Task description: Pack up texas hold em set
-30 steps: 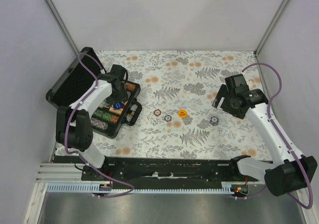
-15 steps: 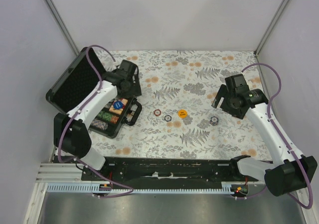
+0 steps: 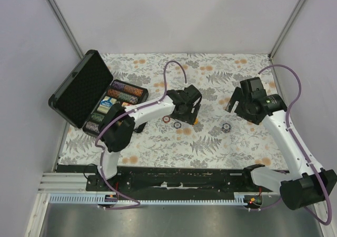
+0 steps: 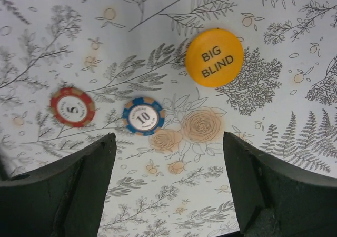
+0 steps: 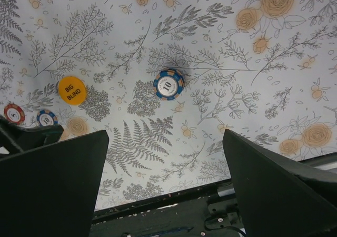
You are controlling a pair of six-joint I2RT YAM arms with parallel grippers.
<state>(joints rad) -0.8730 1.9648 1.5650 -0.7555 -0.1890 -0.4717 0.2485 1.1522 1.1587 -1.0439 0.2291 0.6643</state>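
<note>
The black case (image 3: 79,92) lies open at the left side of the floral-printed bench (image 3: 210,142), its lid tilted back. Rows of striped poker chips (image 3: 125,92) fill its tray; any writing on them is too small to read from above.

Right of the case, near the middle of the bench, the left end effector (image 4: 168,139) hovers released, its fingers spread wide and holding nothing. Below it three pieces lie flat on the bench. A red chip (image 4: 72,107) is marked "5". Just beside it, without touching, is a blue chip (image 4: 143,116) marked "10". Farther right and a little apart is a round orange button (image 4: 214,57) printed "BIG BLIND" in dark capitals.

Farther right again, well apart from that group, a small stack of blue chips (image 5: 169,84), the top one also marked "10", stands alone. The right end effector (image 5: 163,137) hangs above it, likewise released and empty, with its fingers wide apart.
</note>
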